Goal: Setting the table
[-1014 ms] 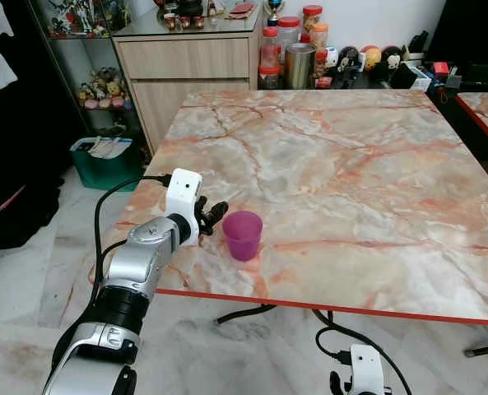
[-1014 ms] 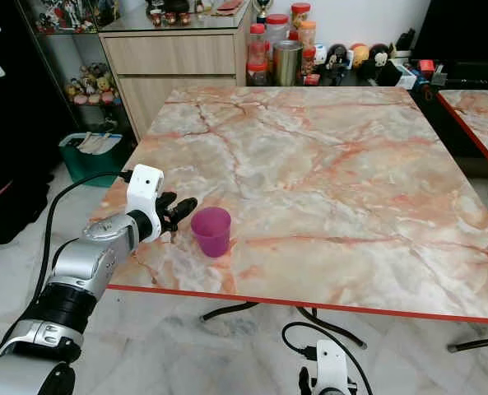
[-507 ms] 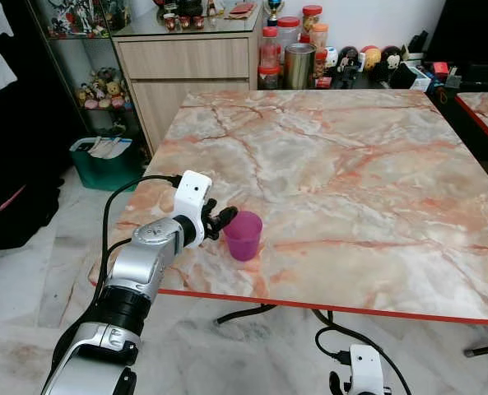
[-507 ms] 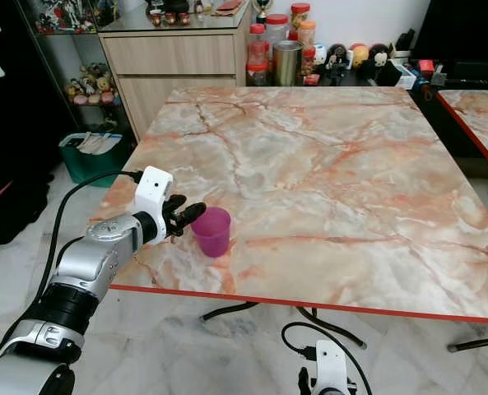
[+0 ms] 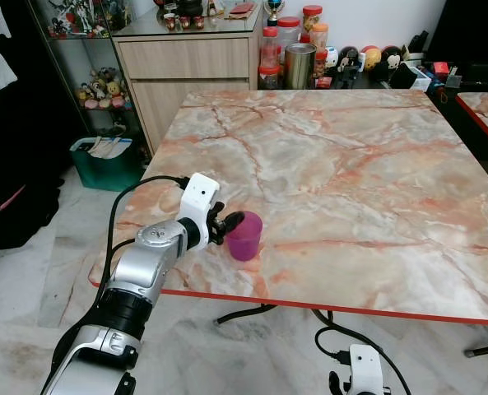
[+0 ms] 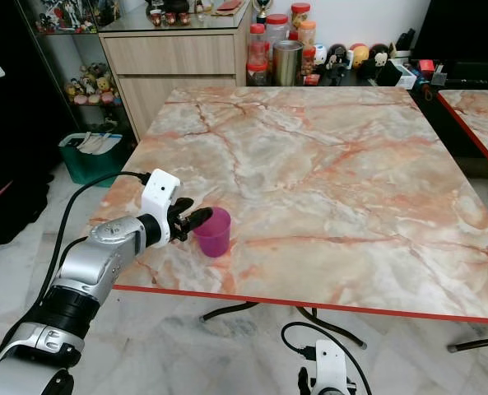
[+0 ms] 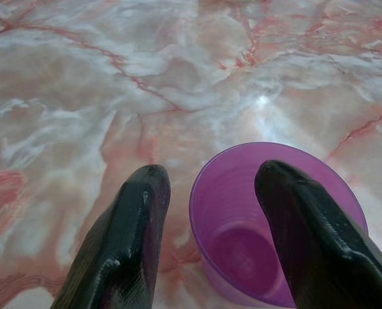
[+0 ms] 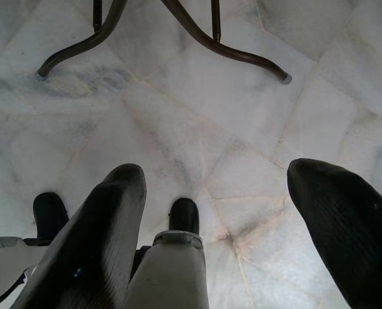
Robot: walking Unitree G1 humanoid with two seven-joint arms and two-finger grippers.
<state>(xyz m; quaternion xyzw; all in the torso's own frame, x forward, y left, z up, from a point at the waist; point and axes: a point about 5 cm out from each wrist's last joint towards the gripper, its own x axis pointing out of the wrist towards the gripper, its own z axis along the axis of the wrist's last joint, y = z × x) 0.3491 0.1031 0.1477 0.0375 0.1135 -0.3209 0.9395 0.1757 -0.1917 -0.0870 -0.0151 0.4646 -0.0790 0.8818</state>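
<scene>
Purple cup (image 7: 277, 225) upright on marble table (image 7: 81, 96), rim between spread jaws.

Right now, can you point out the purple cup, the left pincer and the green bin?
purple cup (image 5: 244, 237), left eye view, on its side wall.
left pincer (image 7: 207, 193), left wrist view, midway between its fingertips.
green bin (image 5: 104, 172), left eye view, on its front wall.

Left arm (image 5: 141, 276) stretched forward from lower left of the head views, silver forearm angled up toward centre. Left gripper (image 7: 207, 187) parted, one black finger (image 7: 129, 238) at lower left, the other at lower right of the wrist view. Right gripper (image 8: 236, 212) hanging low, fingers (image 8: 94, 238) spread wide.
</scene>
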